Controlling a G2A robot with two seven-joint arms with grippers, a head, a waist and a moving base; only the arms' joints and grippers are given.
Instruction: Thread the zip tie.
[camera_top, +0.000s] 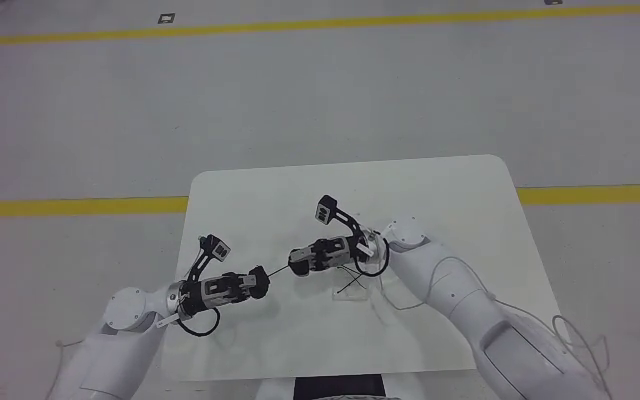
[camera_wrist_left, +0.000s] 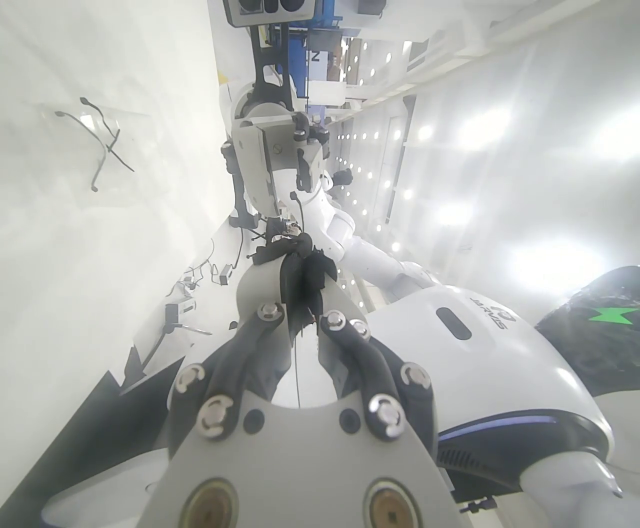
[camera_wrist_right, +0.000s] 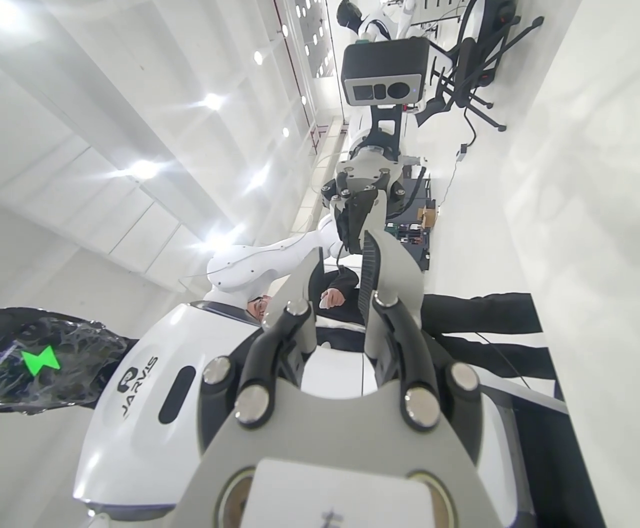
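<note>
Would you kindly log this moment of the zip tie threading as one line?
left gripper: shut on zip tie | right gripper: open, facing it | spare ties: on table

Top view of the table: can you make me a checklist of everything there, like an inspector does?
Surface: white table, rounded corners.
Job's things: black zip tie spanning the gap between the arms.
Clutter: spare zip ties lying crossed near the right arm.
Grippers: left gripper shut on the zip tie; right gripper open, facing it.
Cables: black cable loops at the wrists.
Surroundings: grey floor with yellow lines.
</note>
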